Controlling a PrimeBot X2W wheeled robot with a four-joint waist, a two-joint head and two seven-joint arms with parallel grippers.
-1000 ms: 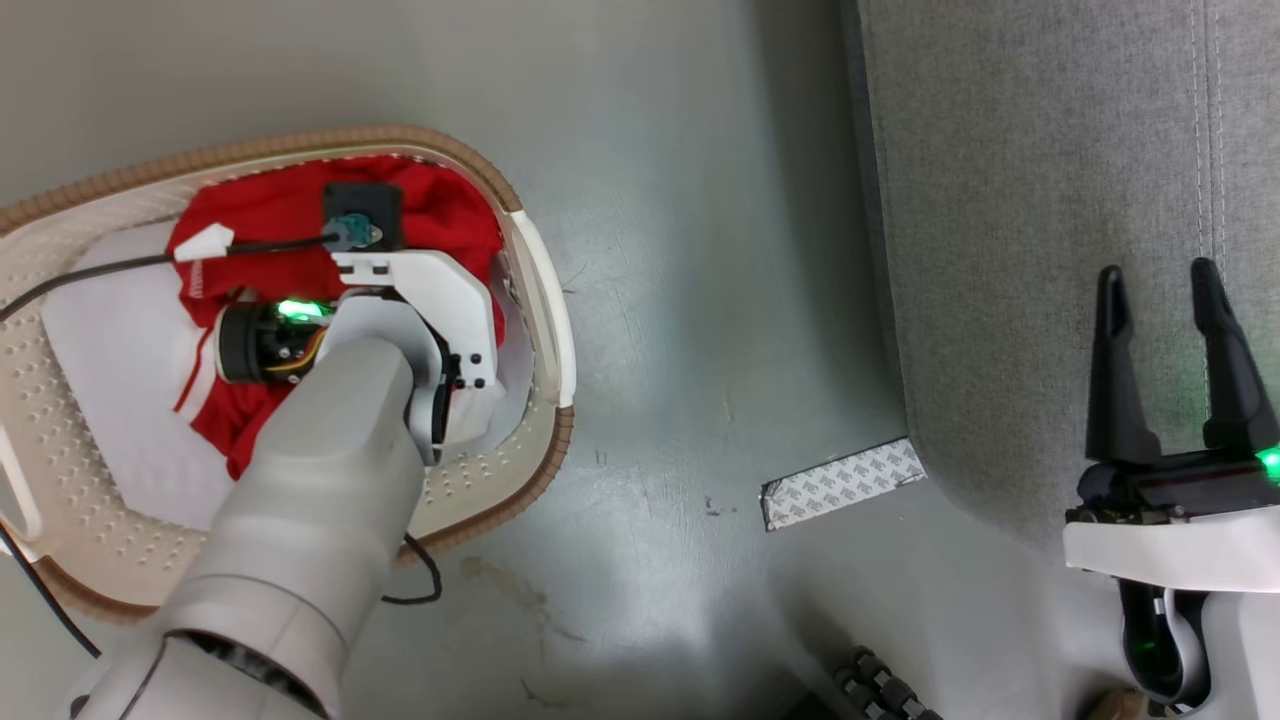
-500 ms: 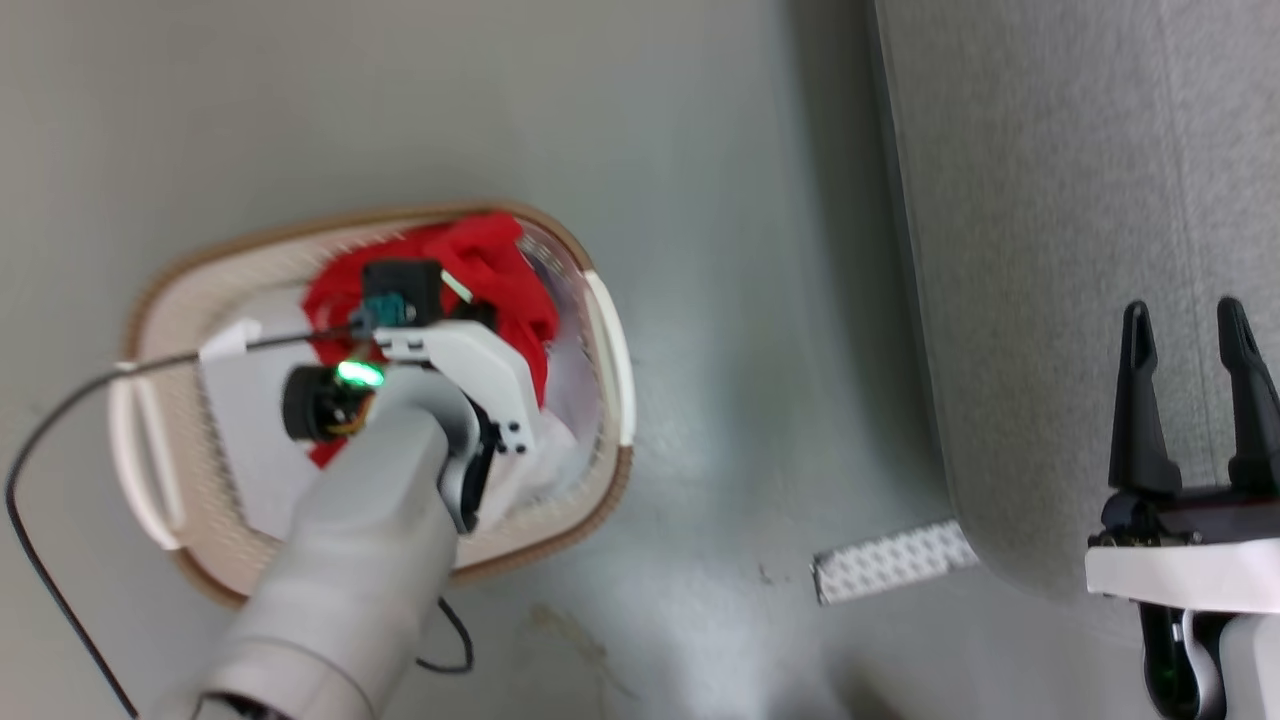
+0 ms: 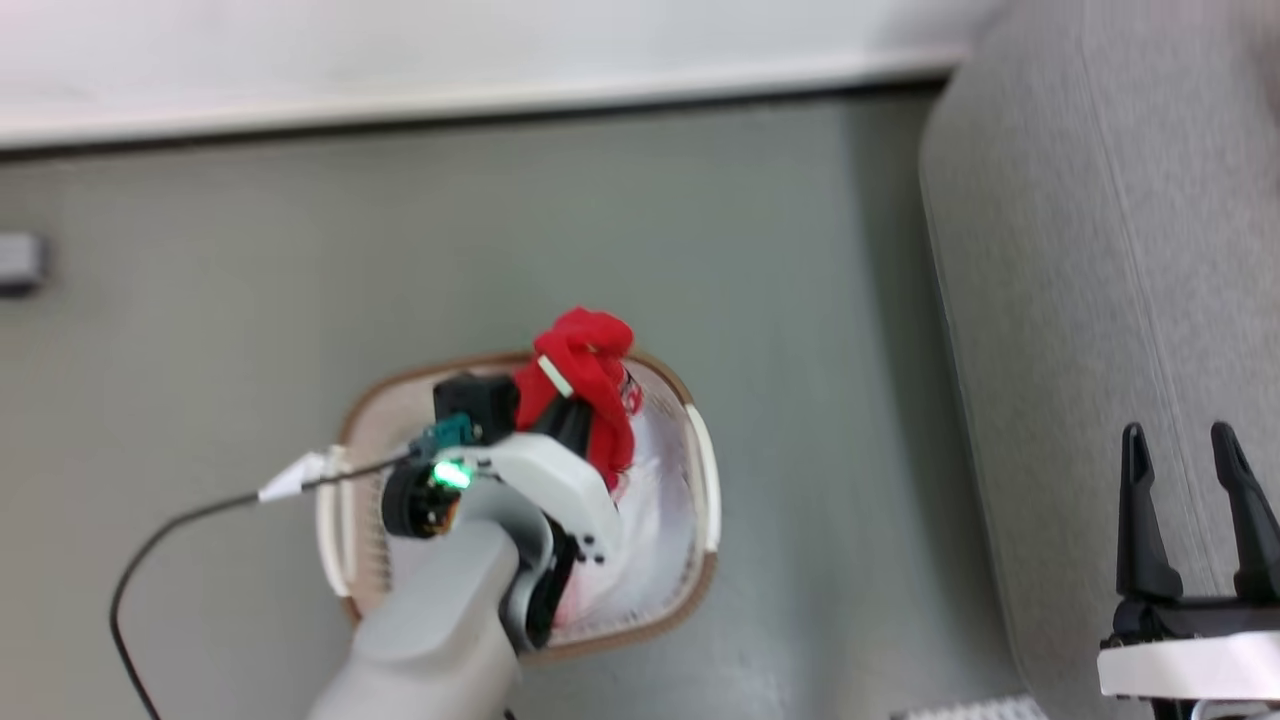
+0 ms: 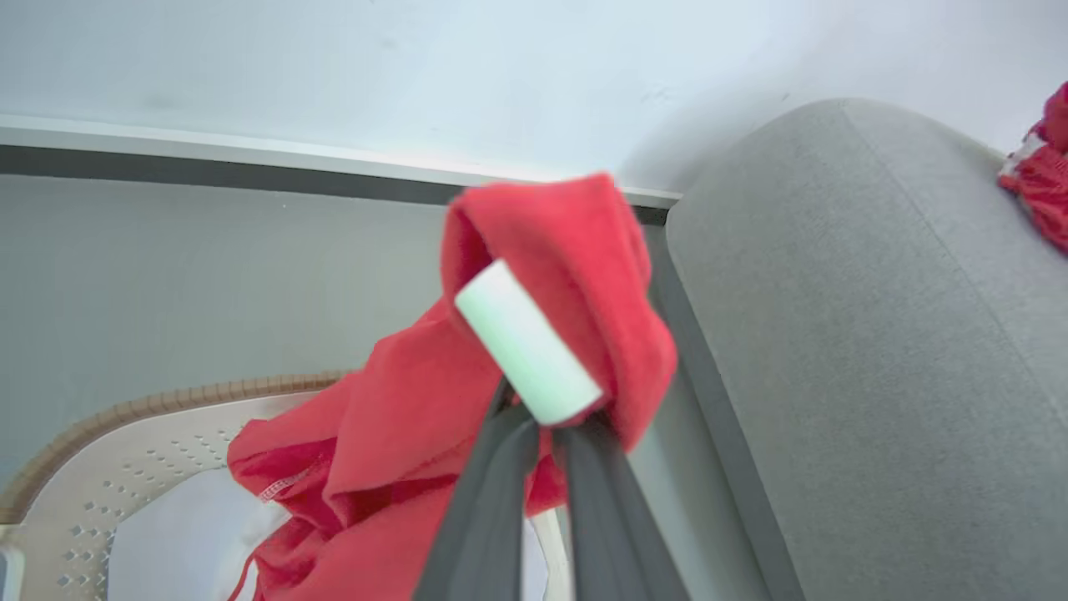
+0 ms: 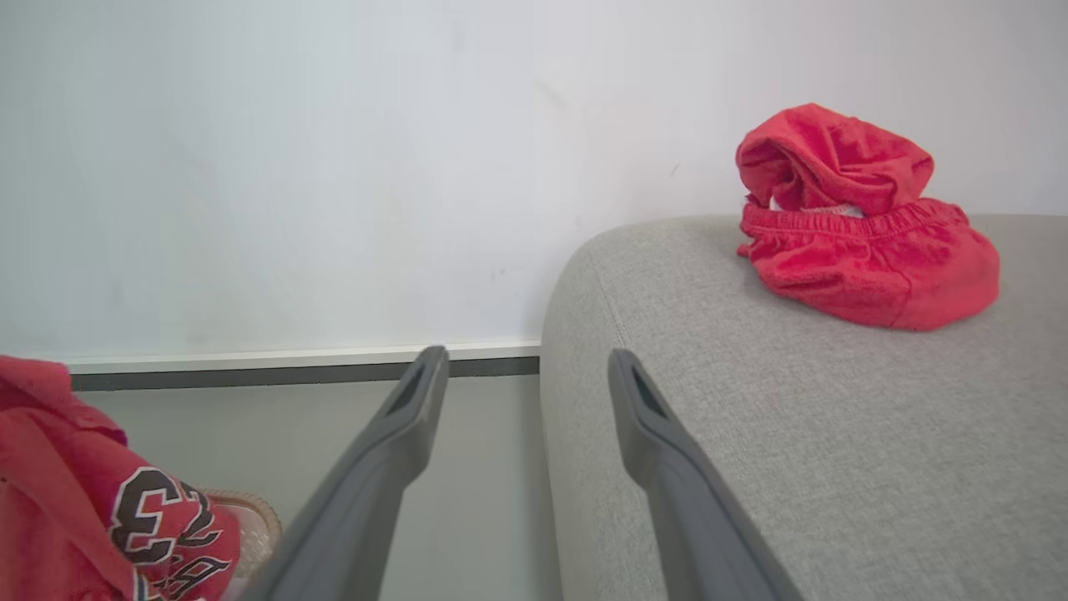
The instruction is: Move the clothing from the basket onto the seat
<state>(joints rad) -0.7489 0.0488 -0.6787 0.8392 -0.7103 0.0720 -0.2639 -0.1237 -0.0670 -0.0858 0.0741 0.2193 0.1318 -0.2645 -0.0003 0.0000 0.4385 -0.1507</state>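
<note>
Pinching the clothing [image 4: 392, 434] in our left gripper [image 4: 546, 417], we should clear the basket [image 3: 707, 480] rim (cloth trails); right gripper [image 3: 1178, 440] gapes empty by the seat [image 3: 1080, 250] edge.

Quick headcount, folks. Red clothing: two lots, the dangling bundle [image 4: 400, 417] and the crumpled heap [image 5: 868, 250]. One white label [image 4: 526, 342] on show, one patch of black-and-white lettering [image 5: 158, 517]. One basket [image 3: 705, 480], just the one seat [image 3: 1100, 250]. The robot has two hands, left hand [image 4: 546, 421] and right hand [image 3: 1178, 435], two dark fingers [image 5: 367, 476] apiece, so four fingers all told. Also one floor [image 3: 500, 250], one wall [image 5: 250, 167], one skirting strip [image 5: 292, 361].
</note>
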